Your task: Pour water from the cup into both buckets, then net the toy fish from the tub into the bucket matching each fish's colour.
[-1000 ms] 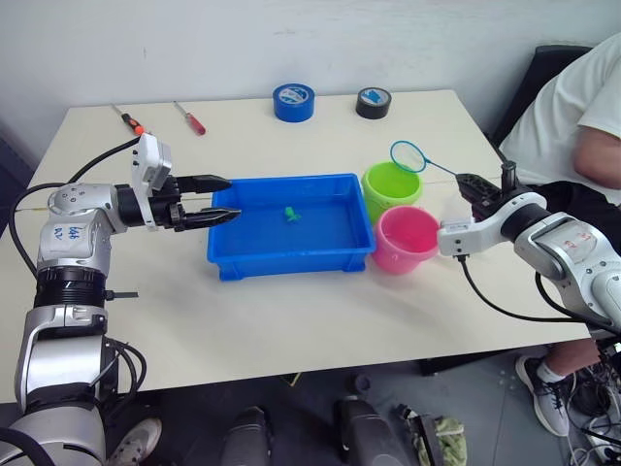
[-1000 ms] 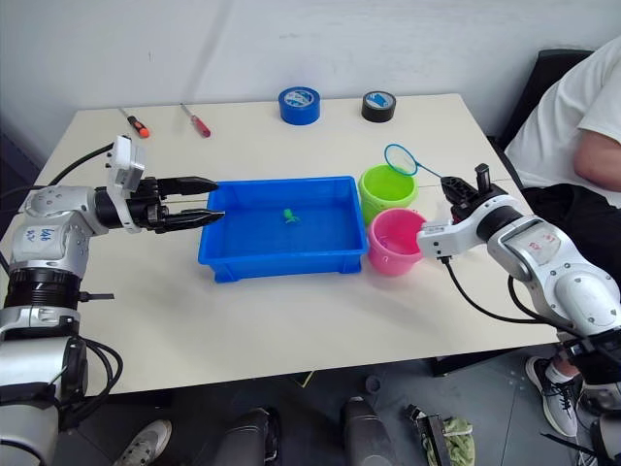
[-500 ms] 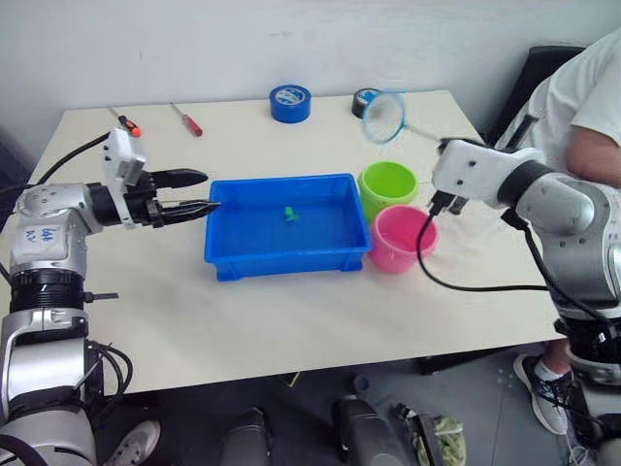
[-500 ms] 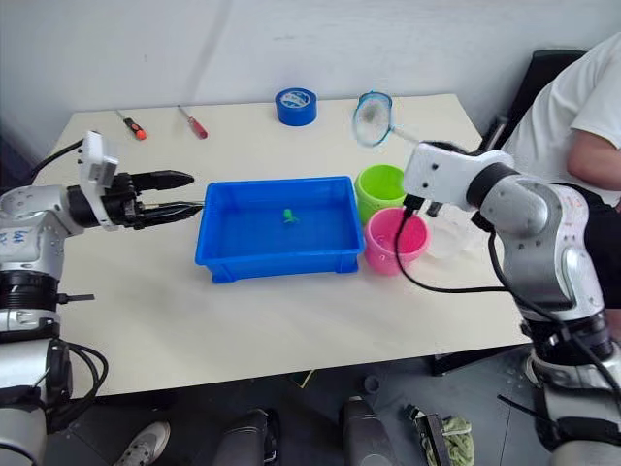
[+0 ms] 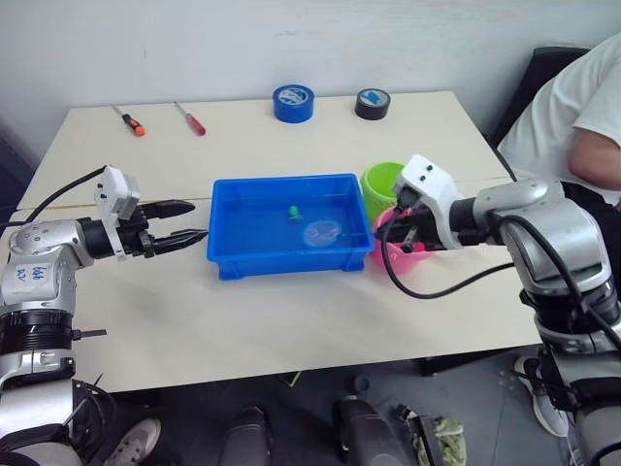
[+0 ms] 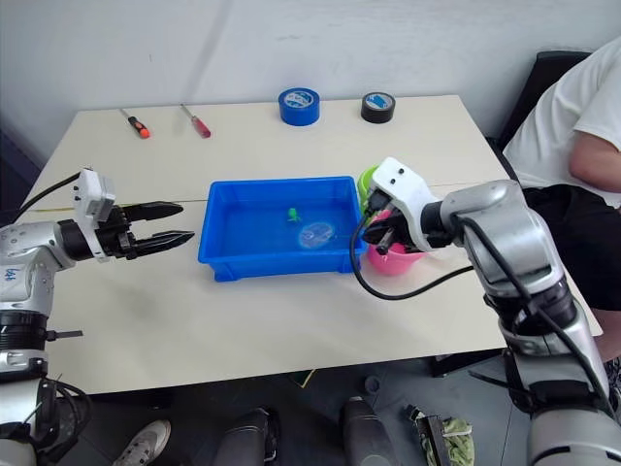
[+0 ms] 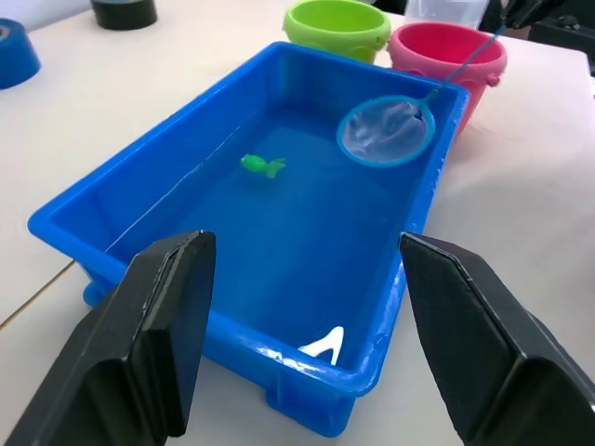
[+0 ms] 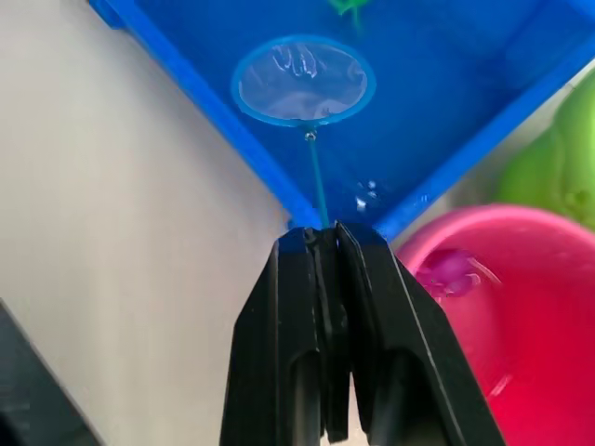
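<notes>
**Net in the tub, one green fish afloat**

We see the right gripper (image 8: 327,269) pinched tight on the thin handle of the net (image 5: 321,232), its two black fingers (image 8: 279,316) pressed together with the handle running out between them. The net's blue hoop sits inside the tub (image 5: 226,262), toward the tub's right end, lying low over the water. A green toy fish (image 5: 292,211) floats just beyond the hoop, toward the tub's far wall, apart from the net.

The tub stands near the middle of the table (image 5: 243,320). The green bucket (image 5: 381,181) and the pink bucket (image 6: 383,260) stand just beside the tub's right end, the green one farther back, the pink one nearer the front edge. In the right wrist view a pink fish (image 8: 444,269) lies inside the pink bucket. The clear cup (image 7: 446,9) stands behind the pink bucket in the left wrist view.

Our left gripper (image 5: 184,223) hangs over the table just off the tub's left end, holding nothing, its fingers (image 7: 163,334) spread well apart and pointing at the tub.

Along the table's far edge we find two red-handled screwdrivers (image 5: 128,120) toward the left corner, a blue tape roll (image 5: 293,102) and a black tape roll (image 5: 373,103). A person in a white shirt (image 5: 572,107) sits at the right side.
</notes>
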Available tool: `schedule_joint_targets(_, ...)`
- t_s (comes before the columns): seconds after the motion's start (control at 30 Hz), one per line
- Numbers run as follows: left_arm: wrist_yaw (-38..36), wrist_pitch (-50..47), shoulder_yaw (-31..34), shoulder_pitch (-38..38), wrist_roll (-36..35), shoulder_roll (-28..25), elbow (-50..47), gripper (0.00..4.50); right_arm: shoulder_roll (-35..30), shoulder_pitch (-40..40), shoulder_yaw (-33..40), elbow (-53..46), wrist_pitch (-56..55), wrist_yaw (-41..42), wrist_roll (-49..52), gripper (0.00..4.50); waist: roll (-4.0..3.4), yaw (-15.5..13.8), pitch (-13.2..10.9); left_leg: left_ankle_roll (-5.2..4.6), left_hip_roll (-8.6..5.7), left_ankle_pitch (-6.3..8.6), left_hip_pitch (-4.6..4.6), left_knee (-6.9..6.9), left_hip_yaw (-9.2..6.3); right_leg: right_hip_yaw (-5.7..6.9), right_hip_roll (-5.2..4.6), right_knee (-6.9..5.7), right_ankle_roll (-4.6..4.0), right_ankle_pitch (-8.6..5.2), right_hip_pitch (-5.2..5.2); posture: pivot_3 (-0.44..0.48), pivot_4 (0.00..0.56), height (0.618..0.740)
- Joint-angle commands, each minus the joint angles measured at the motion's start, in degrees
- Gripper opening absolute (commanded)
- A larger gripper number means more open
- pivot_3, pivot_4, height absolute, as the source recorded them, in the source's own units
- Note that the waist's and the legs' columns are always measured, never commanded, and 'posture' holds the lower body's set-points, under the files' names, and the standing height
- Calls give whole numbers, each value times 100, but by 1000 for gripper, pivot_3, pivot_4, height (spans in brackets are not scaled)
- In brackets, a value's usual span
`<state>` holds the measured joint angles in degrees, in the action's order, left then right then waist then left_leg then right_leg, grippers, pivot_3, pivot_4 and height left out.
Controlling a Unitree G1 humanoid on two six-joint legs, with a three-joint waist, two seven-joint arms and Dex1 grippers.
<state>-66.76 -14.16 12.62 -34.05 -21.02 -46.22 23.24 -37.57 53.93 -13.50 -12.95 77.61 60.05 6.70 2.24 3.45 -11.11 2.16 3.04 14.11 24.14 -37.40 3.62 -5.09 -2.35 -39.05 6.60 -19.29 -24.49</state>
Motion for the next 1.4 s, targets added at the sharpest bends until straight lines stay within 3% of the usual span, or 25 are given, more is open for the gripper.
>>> schedule_joint_targets(0.03, 279, -16, 260, 137, -151, -1, -340, 3455, 166, 217, -160, 299, 22, -375, 140, 0, 0, 2, 0, 0, -1, 0, 0, 1, 0, 0, -1, 2, 0, 0, 0, 0, 150, 734)
schedule_joint_targets(0.37, 645, -111, 339, 419, -242, 26, -775, 3455, 813, 330, -389, 1463, -215, -1277, 209, 0, 3, -2, 2, 0, -7, 0, 5, 2, 1, 0, -5, 5, 0, 0, -1, 0, 150, 734)
schedule_joint_targets(0.83, 724, -355, 385, 553, -317, -97, -1206, 3455, 1965, 650, 140, 2962, -1917, -2323, 169, 0, 4, 151, 2, 1, -5, -1, 4, 17, 1, 0, -4, 9, 1, 0, -4, 0, 150, 734)
schedule_joint_targets(0.97, 733, -355, 344, 511, -307, -84, -1198, 3455, 2008, 666, 263, 2766, -1981, -2324, 291, 0, 4, 150, 2, 1, -5, 0, 4, 17, 1, 0, -4, 10, 1, 0, -4, 0, 150, 734)
schedule_joint_targets(1.4, 496, -222, 169, -74, -291, 32, -725, 3455, 1402, -63, 531, 616, -1087, -2216, 939, 0, 4, 129, 3, 0, -8, 0, 7, 21, -1, 2, -6, 17, 1, 0, -3, 0, 150, 734)
